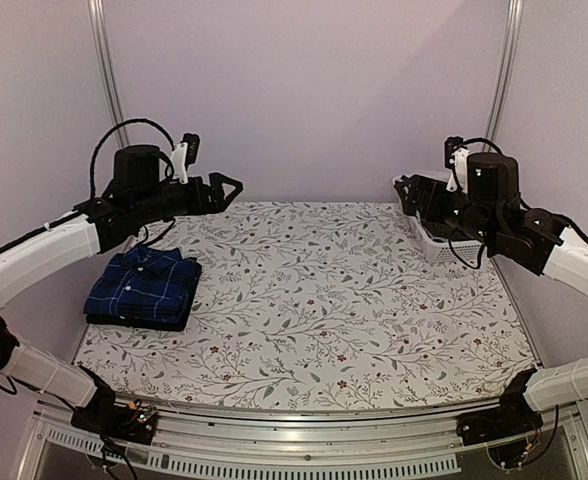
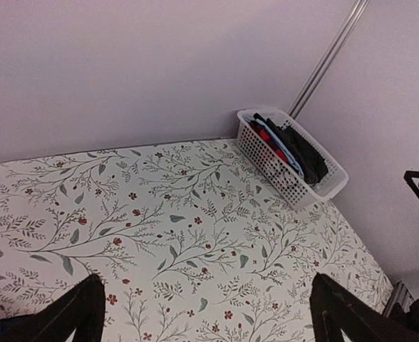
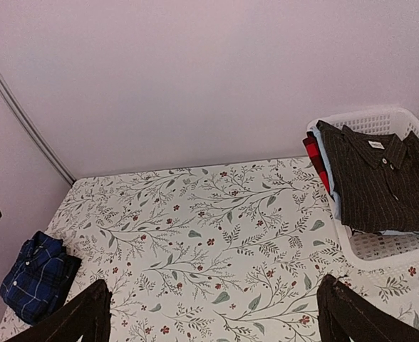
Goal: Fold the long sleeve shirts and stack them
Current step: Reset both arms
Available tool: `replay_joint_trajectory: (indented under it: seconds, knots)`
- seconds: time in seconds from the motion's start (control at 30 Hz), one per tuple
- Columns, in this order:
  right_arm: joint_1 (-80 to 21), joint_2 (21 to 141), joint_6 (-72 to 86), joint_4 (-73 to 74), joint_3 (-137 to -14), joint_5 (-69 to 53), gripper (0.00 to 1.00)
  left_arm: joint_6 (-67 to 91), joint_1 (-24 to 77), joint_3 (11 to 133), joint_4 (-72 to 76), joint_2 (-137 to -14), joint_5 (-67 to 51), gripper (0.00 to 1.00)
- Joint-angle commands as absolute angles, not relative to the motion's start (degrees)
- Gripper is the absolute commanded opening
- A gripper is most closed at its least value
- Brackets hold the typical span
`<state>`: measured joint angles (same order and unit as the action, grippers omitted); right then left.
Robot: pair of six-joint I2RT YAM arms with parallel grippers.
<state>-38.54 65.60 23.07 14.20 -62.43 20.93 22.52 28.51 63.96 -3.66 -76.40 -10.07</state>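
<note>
A folded blue plaid shirt lies at the table's left side, with a dark layer showing under its front edge. It also shows in the right wrist view. A black collared shirt with white buttons lies on top of other clothes in the white basket. My left gripper hovers open and empty above and behind the plaid shirt; its fingers frame bare table. My right gripper hovers open and empty at the basket's left side, its fingers spread wide.
The white lattice basket stands at the back right corner and also shows in the left wrist view; red and light blue clothes lie under the black shirt. The table carries a floral cloth. Walls and metal posts close in the back and sides.
</note>
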Motion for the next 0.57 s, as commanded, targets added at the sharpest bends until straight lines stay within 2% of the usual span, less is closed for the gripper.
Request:
replay_joint_trajectory:
  seconds: [0.0, 0.53]
  knots:
    - [-38.21, 64.27, 22.33, 12.85, -62.66, 22.24, 0.99, 22.17, 28.96, 63.81, -2.2, -75.76, -9.85, 1.0]
    - [-38.23, 64.86, 22.66, 12.78, -62.31, 22.01, 0.99, 22.03, 28.94, 63.44, -2.55, -75.62, -9.94, 1.0]
